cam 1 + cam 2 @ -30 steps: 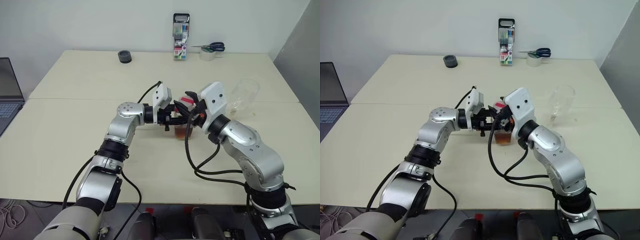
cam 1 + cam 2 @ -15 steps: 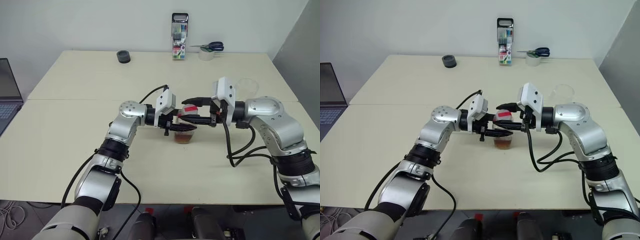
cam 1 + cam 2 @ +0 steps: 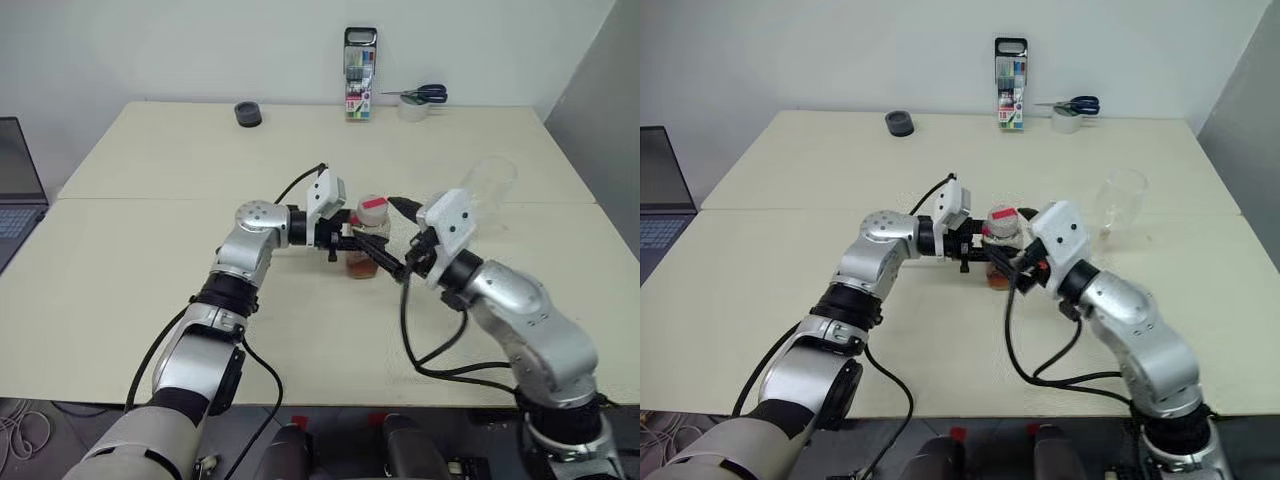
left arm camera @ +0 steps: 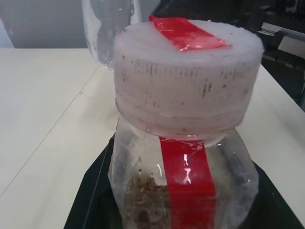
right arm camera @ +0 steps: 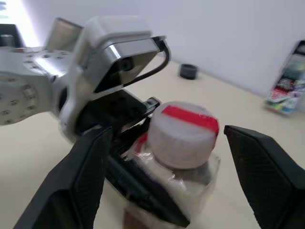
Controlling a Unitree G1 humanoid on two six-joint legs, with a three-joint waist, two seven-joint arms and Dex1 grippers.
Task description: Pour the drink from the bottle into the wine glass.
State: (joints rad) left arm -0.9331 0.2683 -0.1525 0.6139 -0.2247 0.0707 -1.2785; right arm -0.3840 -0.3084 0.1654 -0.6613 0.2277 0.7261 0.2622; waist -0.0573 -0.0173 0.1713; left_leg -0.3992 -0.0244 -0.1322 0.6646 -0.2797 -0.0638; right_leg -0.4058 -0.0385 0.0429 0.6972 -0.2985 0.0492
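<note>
Left eye view, centre: left gripper [image 3: 352, 243] clamps the bottle [image 3: 366, 238]; right gripper [image 3: 392, 237] gapes beside it, bare table [image 3: 150, 250] around.

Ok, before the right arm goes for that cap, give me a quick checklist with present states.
1. Left gripper shut on the bottle: ok, its fingers clamp the body.
2. Bottle upright on the table: ok.
3. Cap on the bottle: ok, it sits on the neck; how tight, cannot tell.
4. Right gripper open and lined up: ok, its fingers stand wide on either side of the cap, not touching it.
5. Wine glass ready: ok, it stands apart on the robot's right, nothing visible in it.
6. Drink in the bottle: ok, amber liquid low in the body; how much, cannot tell.
</note>
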